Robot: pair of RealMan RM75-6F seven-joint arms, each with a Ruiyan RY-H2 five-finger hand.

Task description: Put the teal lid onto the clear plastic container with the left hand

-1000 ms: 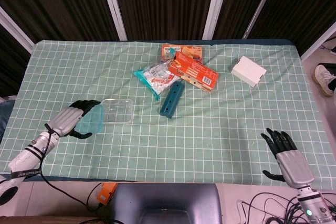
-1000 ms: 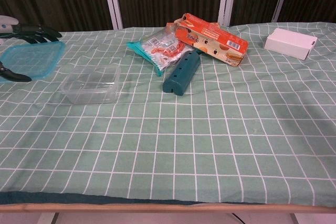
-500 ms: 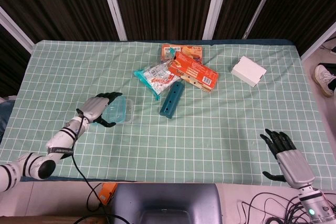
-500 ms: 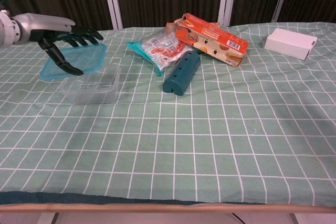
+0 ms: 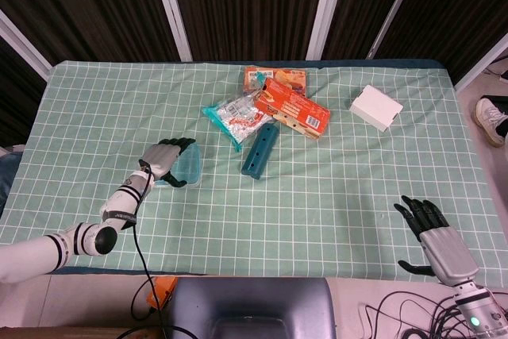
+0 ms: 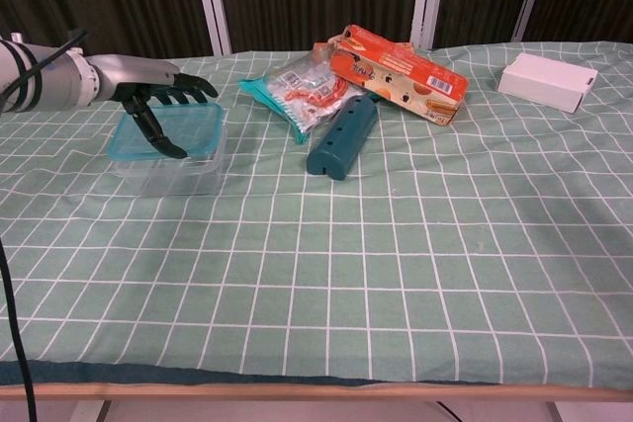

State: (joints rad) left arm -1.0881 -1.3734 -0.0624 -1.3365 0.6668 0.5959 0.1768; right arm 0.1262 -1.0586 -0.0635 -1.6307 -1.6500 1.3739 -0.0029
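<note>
The teal lid [image 6: 195,130] is held roughly level just above the clear plastic container [image 6: 168,177], left of the table's middle. My left hand [image 6: 156,98] grips the lid, with fingers over its far edge and the thumb at its near edge. From the head view the lid [image 5: 189,167] covers almost all of the container, and my left hand [image 5: 167,159] hides its left part. At the table's front right corner my right hand [image 5: 433,233] hovers with fingers spread, holding nothing; the chest view does not show it.
A dark teal perforated bar [image 6: 342,135] lies just right of the container. Behind it are a snack bag [image 6: 307,91] and an orange carton [image 6: 396,71]. A white box [image 6: 547,80] sits at the far right. The green checked cloth [image 6: 396,274] covers the table.
My left hand has carried the teal lid rightward from beside the container to just above it and lowered it. The right hand has stayed in place.
</note>
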